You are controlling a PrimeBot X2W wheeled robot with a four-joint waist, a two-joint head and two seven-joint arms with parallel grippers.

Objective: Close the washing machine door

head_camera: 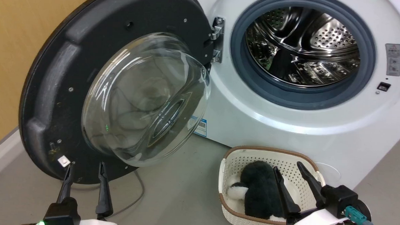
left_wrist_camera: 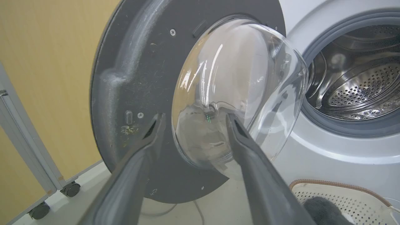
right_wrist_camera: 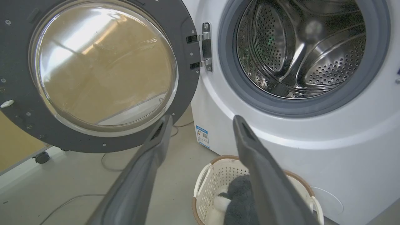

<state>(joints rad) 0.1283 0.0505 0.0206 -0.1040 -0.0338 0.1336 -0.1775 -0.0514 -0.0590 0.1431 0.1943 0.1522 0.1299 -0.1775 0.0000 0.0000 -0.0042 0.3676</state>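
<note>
Hovering, jaws apart and empty: left gripper (head_camera: 85,166), just beneath the lower rim of the large round black door with bulging clear glass bowl (head_camera: 89,38). Door stands wide open, hung at the left of the big white front-loading washing machine (head_camera: 253,121). Right gripper (head_camera: 288,166), jaws also apart, sits before the machine. Advice: push the black rim far from the metal hinge (head_camera: 217,40), never the glass.

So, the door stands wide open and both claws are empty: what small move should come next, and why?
Probably carry the left claw left and up to the free rim of the washing machine door. The claw hangs open at the door's lower edge, and the hinge is on the opposite side, so pulling that rim should swing the door shut.
</note>
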